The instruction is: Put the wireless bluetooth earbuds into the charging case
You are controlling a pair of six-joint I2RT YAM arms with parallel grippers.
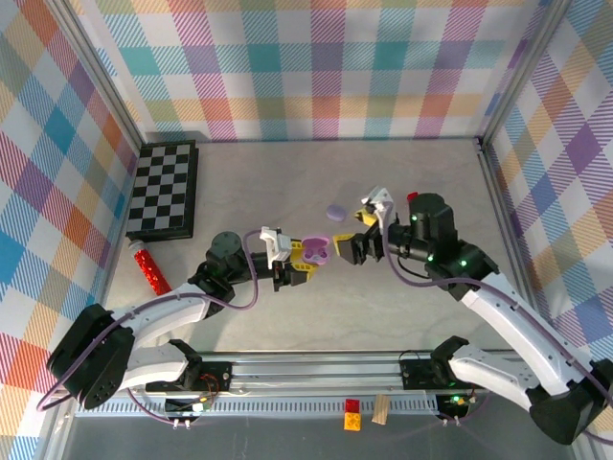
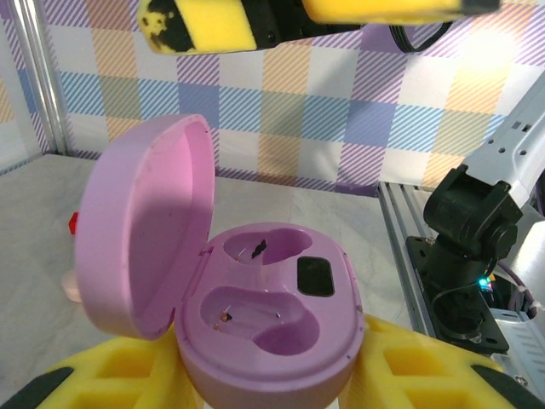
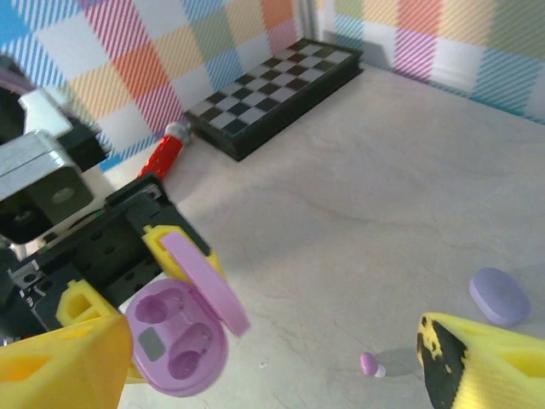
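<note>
The left claw (image 1: 305,264) is clenched on the open lilac charging case (image 2: 272,315), lid tipped back, both sockets looking empty. One pink earbud (image 3: 369,364) lies on the surface (image 3: 409,196) near the case, beneath the released right claw (image 3: 272,358). It is probably feather-light, hard and slick, liable to squirt from a pinch, so take it across the rounded body. Beyond the earbud from the case rests a closed lilac case (image 3: 500,296). The chessboard (image 1: 165,189) and red tube (image 1: 150,269) sit well apart; nothing blocks the way.

Case (image 1: 319,251) in left tool (image 1: 305,263), earbud (image 3: 369,364) on table (image 3: 358,196)
</note>
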